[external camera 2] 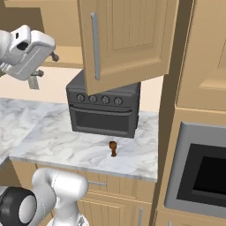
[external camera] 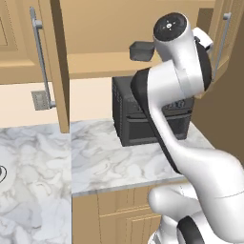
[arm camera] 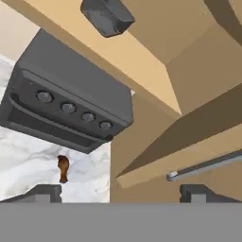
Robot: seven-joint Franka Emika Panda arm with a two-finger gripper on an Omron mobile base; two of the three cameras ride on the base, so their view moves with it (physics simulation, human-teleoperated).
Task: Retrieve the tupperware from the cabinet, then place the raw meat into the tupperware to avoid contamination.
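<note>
Fingers [arm camera: 120, 191] spread wide, empty, both dark tips at the 6 o'clock edge of the hand view. Tupperware [arm camera: 107, 16] far off at 12 o'clock from them, sitting on the floor of the open cabinet [arm camera: 156, 61], well apart from the tips. Raw meat [arm camera: 63, 168] near the left tip, at about 1 o'clock from it, lying on the marble table [arm camera: 28, 156] just in front of the toaster oven [arm camera: 71, 99].

From the left base view: tupperware [external camera: 141, 51] on the cabinet shelf [external camera: 95, 59], at 9 o'clock of the arm's upper joint, above the toaster oven [external camera: 128, 119]; meat hidden behind the arm. From the right base view: raw meat [external camera 2: 113, 148] standing on the table [external camera 2: 66, 145] at 6 o'clock of the toaster oven [external camera 2: 103, 112]; open cabinet door [external camera 2: 126, 37] with its grey bar handle [external camera 2: 94, 44] covering the shelf, so no sight of the tub there.

Arm raised high from the base, elbow bent, hand [external camera 2: 33, 50] up at shelf level at 9 o'clock of the door, reaching toward the cabinet opening. Hand camera rolled, so oven and shelf sit slanted in its view.
</note>
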